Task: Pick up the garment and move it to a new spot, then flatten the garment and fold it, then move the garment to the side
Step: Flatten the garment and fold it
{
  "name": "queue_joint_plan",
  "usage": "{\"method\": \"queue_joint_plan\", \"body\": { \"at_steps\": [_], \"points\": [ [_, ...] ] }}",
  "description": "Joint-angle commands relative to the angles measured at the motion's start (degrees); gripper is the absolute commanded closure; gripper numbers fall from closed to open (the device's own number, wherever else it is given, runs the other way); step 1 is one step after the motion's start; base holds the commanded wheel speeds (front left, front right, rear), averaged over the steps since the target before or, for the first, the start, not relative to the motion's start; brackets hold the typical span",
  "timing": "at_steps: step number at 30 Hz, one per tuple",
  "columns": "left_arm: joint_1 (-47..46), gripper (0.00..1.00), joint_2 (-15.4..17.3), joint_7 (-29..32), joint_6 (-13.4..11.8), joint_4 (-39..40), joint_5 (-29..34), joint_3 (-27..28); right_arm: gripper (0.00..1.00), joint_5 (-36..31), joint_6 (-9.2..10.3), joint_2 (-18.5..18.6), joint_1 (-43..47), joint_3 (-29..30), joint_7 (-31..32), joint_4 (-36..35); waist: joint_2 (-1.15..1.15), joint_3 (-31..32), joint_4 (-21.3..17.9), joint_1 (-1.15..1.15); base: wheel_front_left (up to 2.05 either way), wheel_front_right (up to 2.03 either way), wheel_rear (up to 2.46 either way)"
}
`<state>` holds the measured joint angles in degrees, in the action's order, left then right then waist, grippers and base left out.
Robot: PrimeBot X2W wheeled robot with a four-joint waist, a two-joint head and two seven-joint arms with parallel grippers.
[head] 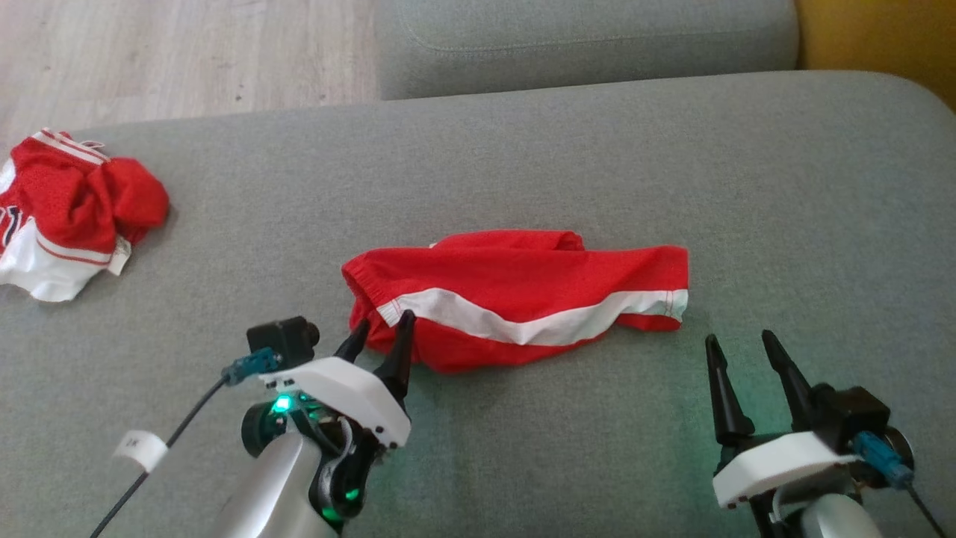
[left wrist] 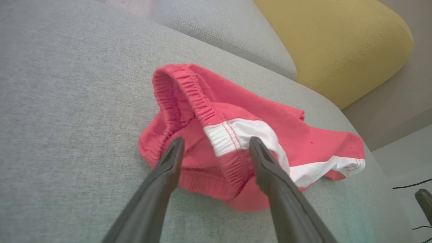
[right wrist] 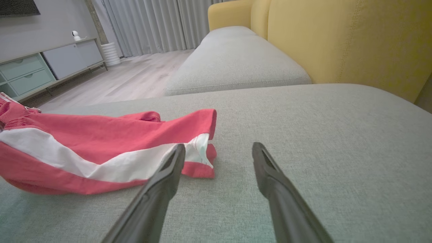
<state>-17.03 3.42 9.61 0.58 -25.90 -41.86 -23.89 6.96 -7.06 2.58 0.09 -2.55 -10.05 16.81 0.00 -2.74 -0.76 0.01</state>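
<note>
Grey sofa cushion [head: 523,149], and the red shorts [head: 523,276] lie mid-cushion, rumpled, white stripe up. The left gripper [head: 385,320] is spread wide, its fingers straddling the waistband end. The right gripper [head: 739,338] is equally wide, just off the hem, gripping nothing. Flattening, folding and the move aside all look undone. The left wrist view reveals the elastic waistband [left wrist: 189,91] gaping, and the head view adds a second red garment [head: 67,209] far left.
</note>
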Motion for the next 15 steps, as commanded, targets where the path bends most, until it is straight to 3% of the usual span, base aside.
{"method": "queue_joint_plan", "body": {
  "at_steps": [1, 15],
  "points": [
    [-3.52, 0.00, 0.21, -0.16, 0.28, 1.18, -0.16, 1.84, 0.00, -0.37, -0.43, 0.30, -2.77, -1.32, -0.22, -1.57, 0.00, -0.28, -0.43, -0.01, 0.00, 0.00, 0.00],
    [-4.95, 0.00, -0.29, 0.29, 1.68, 0.52, -3.90, 0.60, 0.00, -0.48, -0.43, 0.30, -3.27, -1.79, -0.67, -0.52, 0.00, -0.20, -1.45, -0.01, 0.00, 0.00, 0.00]
  ]
}}
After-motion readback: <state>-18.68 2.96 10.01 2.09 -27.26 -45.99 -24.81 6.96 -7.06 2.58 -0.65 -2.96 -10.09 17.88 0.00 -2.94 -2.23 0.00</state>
